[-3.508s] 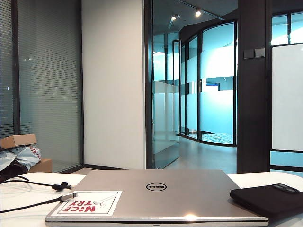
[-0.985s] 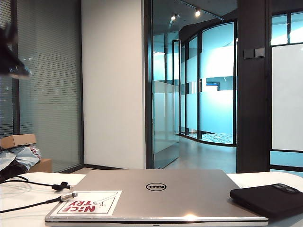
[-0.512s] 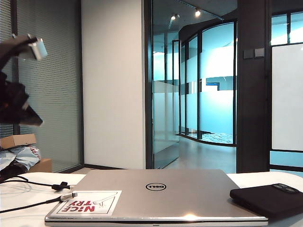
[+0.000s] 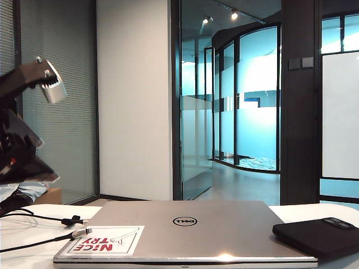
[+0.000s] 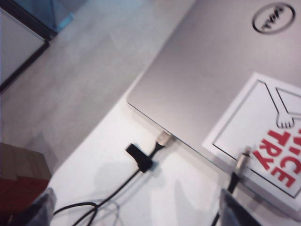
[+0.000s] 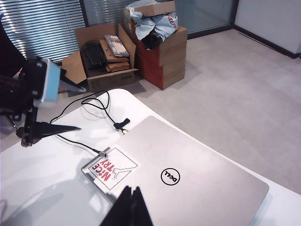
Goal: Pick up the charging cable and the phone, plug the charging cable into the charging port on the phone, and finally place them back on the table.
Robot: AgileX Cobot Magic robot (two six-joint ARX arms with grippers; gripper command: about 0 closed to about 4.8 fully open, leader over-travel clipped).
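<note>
White table: left end effector spread above charging cable; right end effector closed over laptop.

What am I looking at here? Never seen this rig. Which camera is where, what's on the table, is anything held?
It is a two-armed robot; each arm ends in a two-finger gripper with a camera on its wrist. A third, fixed camera looks low across the white table.

On the table: a closed silver laptop, a black phone at its right, and a black charging cable at its left, plug tip by the laptop's sticker.

The left gripper hovers above the cable, fingers open and empty. The right gripper hangs above the laptop, fingers shut, holding nothing.
</note>
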